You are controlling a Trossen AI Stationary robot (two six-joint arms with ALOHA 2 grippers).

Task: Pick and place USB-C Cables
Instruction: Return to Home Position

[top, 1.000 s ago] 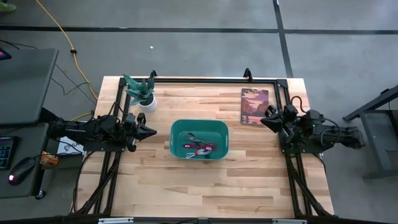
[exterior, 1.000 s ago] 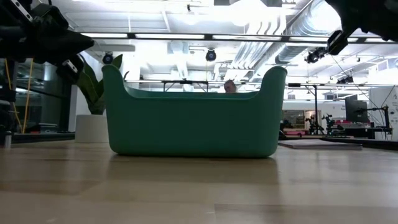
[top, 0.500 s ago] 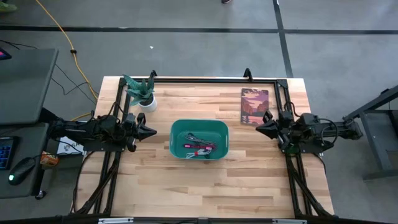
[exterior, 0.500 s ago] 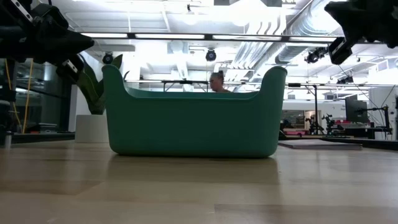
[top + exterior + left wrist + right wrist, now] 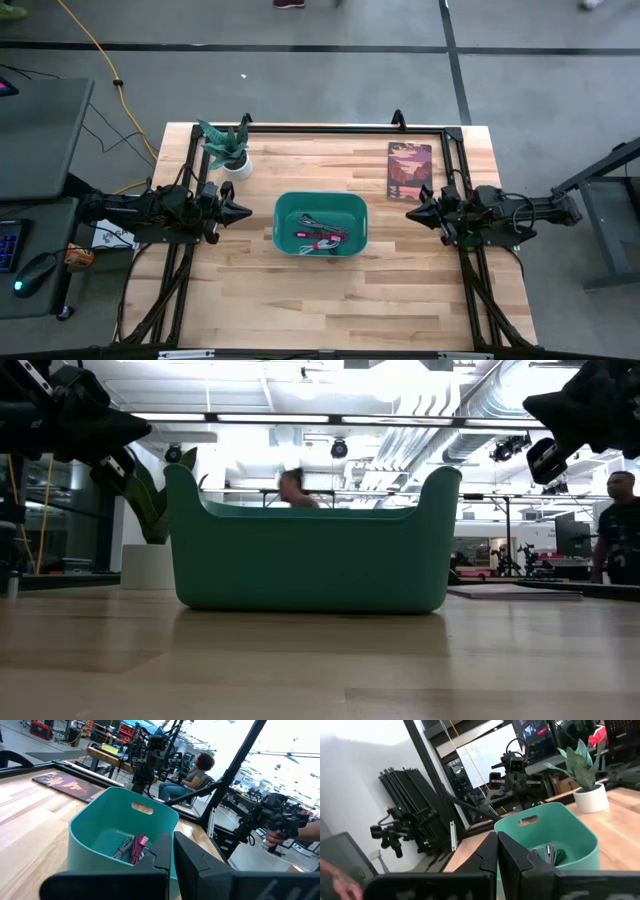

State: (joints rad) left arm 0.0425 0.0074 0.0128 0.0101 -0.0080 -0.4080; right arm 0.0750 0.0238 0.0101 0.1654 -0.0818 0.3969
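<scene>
- Overhead first: the left gripper (image 5: 247, 212) hovers over the left side of the pale wooden table (image 5: 330, 300). It points at the teal plastic bin (image 5: 284, 225) in the middle and stands near it without touching.
- The right gripper (image 5: 409, 215) hovers at the right side, pointing back at the bin and farther from it.
- The bundled USB-C cables (image 5: 320, 237) lie together on the bin's floor, with dark strands and a magenta-red one showing.
- A green potted plant (image 5: 228, 152) in a white pot stands at the far left corner. A flat rectangular picture board (image 5: 410, 171) lies at the far right, just beyond the right gripper.
- At table height, the teal plastic bin (image 5: 310, 555) fills the centre and its wall hides the cables.
- The left gripper (image 5: 146, 428) hangs at the upper left and the right gripper (image 5: 530, 403) at the upper right, both above the bin's rim.
- In the room behind, one person (image 5: 293, 488) shows over the rim and another stands at the right edge.
- From the left wrist, the left gripper (image 5: 170, 840) has its fingers (image 5: 160, 852) pressed together with only a thin seam between them.
- Past them, grey and magenta USB-C cables (image 5: 134, 847) rest inside the teal plastic bin (image 5: 95, 827), and the picture board (image 5: 70, 785) lies beyond.
- From the right wrist, the right gripper (image 5: 497, 838) also has its fingers (image 5: 487, 852) closed on each other.
- Ahead, the teal plastic bin (image 5: 575, 837) holds grey and green USB-C cables (image 5: 549, 854), and the potted plant (image 5: 584, 780) stands behind it.
</scene>
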